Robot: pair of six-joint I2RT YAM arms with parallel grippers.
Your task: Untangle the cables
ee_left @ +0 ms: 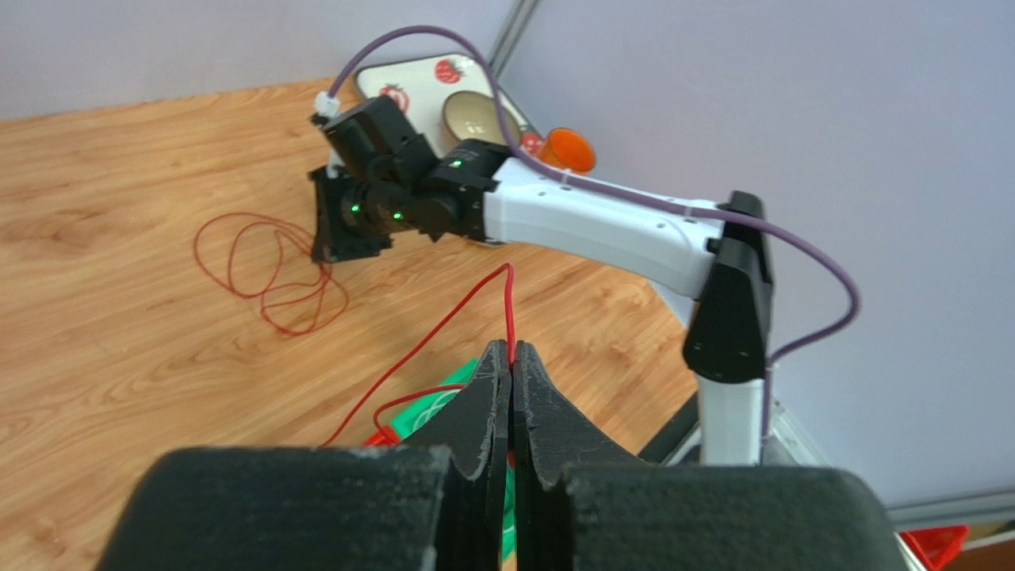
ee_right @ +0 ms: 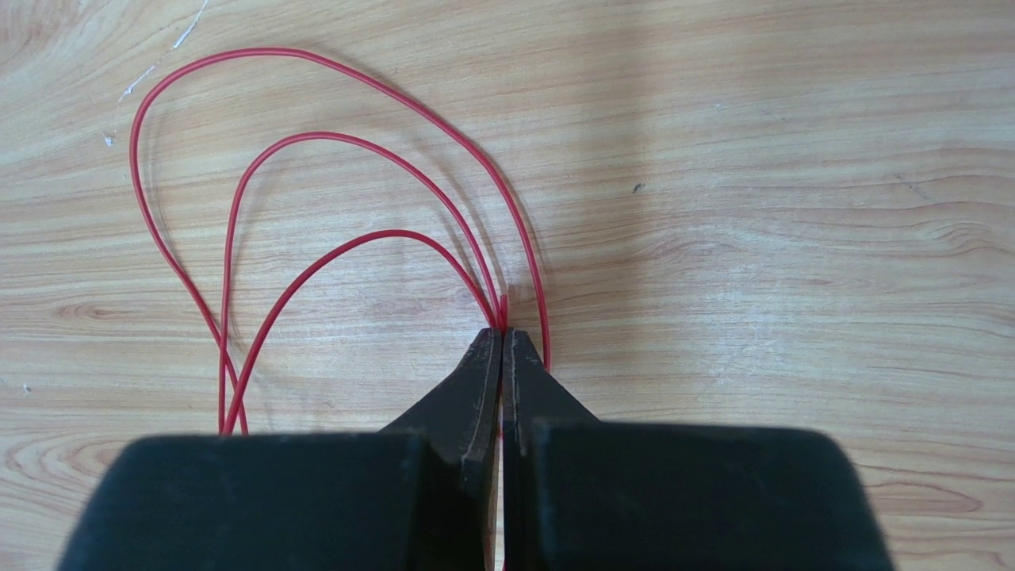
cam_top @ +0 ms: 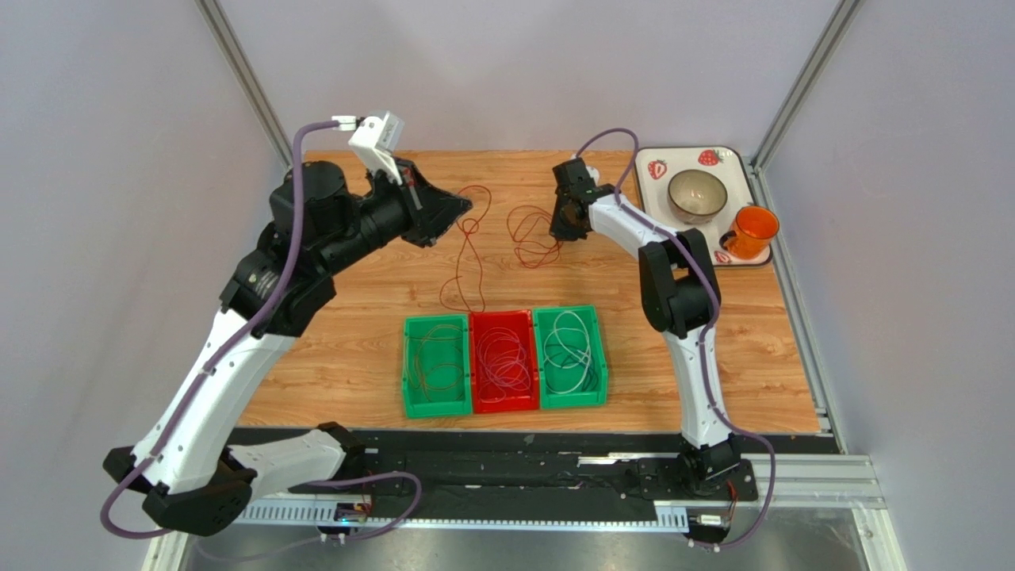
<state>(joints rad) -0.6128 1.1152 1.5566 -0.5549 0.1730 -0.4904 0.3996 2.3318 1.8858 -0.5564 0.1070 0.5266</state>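
Observation:
Two red cables lie apart on the wooden table. My left gripper is raised and shut on one thin red cable, which hangs down in a long loop onto the wood. My right gripper is low at the table, shut on the other red cable where its three loops meet. That cable's coil spreads to the left of the fingers. In the left wrist view the same coil lies beside the right gripper's head.
Three bins sit side by side at the front middle. The left green bin holds brown-orange coils, the red bin pink coils, and the right green bin white coils. A tray with a bowl and an orange cup stands at the back right.

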